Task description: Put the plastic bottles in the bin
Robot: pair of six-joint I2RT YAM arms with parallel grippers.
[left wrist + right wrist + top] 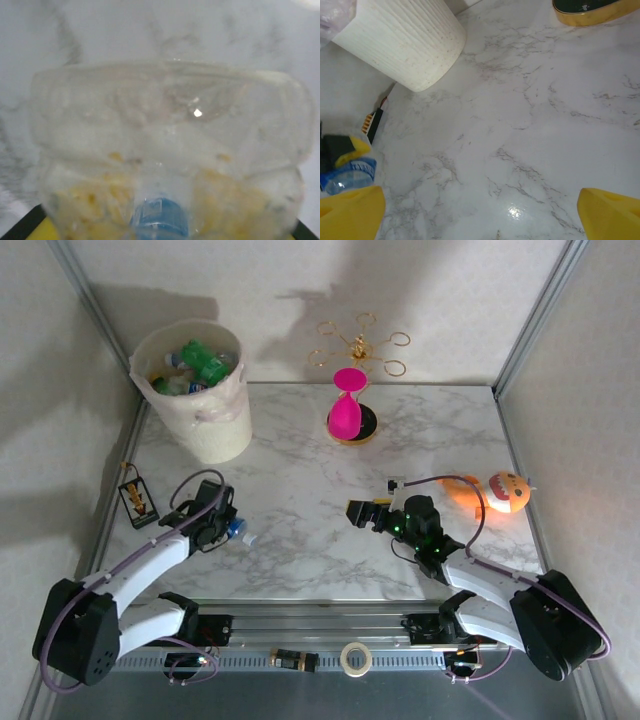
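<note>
LEFT ARM TAKES A BOTTLE: On a marble table [300, 490], the left gripper [218, 525] is pressed tight onto a clear bottle [240, 532] at the near left of the tabletop, well apart from the bin [215, 430]. The bottle's clear end points toward the middle of the table. The left wrist camera sees the bottle from very close, with the blue label at the bottom of the view. Yellowish patches show through the plastic, possibly the gripper's fingers, though the blur leaves that unclear. The cream bin, lined with a whitish bag, stands at the far left corner and holds several bottles [203, 360], green ones among them. The right gripper [358, 513] hangs over the middle of the table, its yellow fingers [350, 212] spread wide with nothing between them. A pink hourglass-shaped ornament [346, 410] stands on a dark base near the far edge. An orange plush toy [505, 492] lies at the right.
</note>
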